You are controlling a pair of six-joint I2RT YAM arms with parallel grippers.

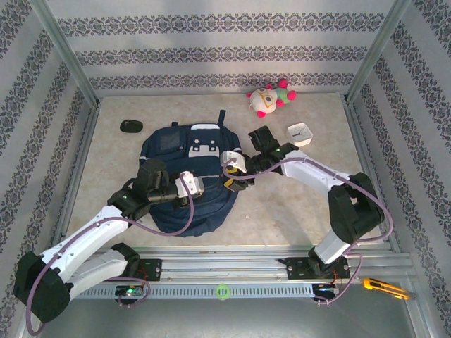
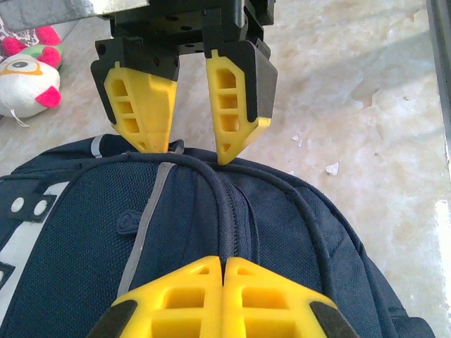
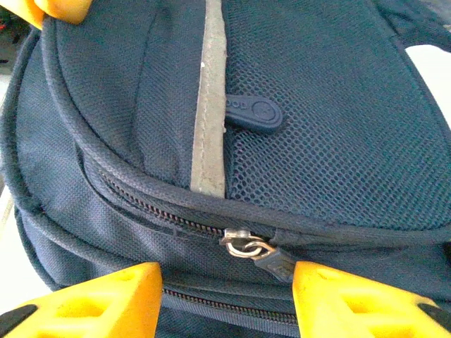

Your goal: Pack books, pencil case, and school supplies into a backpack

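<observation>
Navy mesh backpack [image 1: 211, 208] lies zipped; left jaws closed, right jaws parted.

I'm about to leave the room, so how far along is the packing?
Likely nearly done: the backpack lies zipped shut. In hand: the open right gripper straddles the zipper pull, and the left gripper is shut over the bag. Remaining: probably pulling both away. I can't see inside to confirm contents.

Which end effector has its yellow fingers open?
The right end effector: its fingers stand apart by the zipper pull on the backpack. The left end effector's fingers are pressed together.
</observation>
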